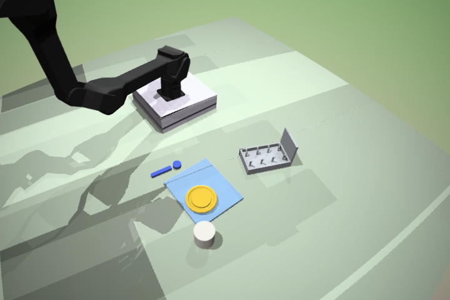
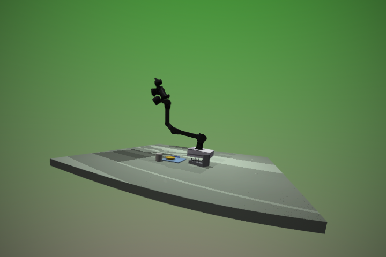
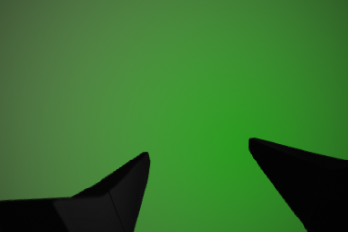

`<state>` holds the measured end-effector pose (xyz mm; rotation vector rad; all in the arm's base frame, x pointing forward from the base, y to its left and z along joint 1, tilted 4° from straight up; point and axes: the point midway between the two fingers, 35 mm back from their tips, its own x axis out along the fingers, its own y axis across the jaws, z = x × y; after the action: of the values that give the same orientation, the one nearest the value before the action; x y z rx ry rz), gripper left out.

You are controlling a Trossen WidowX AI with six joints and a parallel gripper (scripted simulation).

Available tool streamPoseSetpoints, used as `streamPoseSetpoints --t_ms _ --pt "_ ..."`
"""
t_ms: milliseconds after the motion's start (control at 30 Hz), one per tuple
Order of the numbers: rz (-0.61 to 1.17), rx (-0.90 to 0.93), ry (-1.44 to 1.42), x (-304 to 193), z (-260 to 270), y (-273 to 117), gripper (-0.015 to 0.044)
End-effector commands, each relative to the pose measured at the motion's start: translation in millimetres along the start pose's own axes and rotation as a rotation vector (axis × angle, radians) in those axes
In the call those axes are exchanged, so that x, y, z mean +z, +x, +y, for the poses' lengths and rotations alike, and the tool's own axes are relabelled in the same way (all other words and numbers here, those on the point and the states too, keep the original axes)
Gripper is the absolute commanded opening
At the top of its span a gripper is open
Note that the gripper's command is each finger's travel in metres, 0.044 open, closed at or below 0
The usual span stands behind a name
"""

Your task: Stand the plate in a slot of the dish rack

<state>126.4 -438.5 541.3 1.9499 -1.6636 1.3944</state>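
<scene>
The yellow round plate (image 1: 201,199) (image 2: 170,157) lies flat on a light blue square mat (image 1: 229,197) (image 2: 180,160). The grey dish rack (image 1: 269,169) (image 2: 206,160) stands on the table, apart from the mat, with short upright pegs in two rows and a tall panel at one end. No plate stands in it. My gripper (image 3: 198,150) is open and empty, its two dark fingers wide apart against the green background in the wrist view. It is raised high above the table in the exterior view, far from plate and rack, and is outside the top view.
A white-topped grey cylinder (image 1: 204,231) (image 2: 158,157) stands close beside the mat's corner near the plate. A blue bar (image 1: 160,171) and a small blue disc (image 1: 176,164) lie beside the mat. The arm's base stands on a pale block (image 1: 194,114) (image 2: 192,152) behind them.
</scene>
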Motion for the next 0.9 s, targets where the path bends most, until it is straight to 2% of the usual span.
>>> streamPoseSetpoints --t_ms 0,300,500,867 --pt "0.003 0.000 -0.003 -1.5 0.3 0.3 0.0400" --pt "0.183 -0.005 -0.119 -90.2 16.6 10.8 0.0400" --pt "0.293 -0.015 -0.202 -135.7 18.8 5.2 0.0400" --pt "0.563 -0.047 -0.236 -251.4 18.0 -15.9 0.0400"
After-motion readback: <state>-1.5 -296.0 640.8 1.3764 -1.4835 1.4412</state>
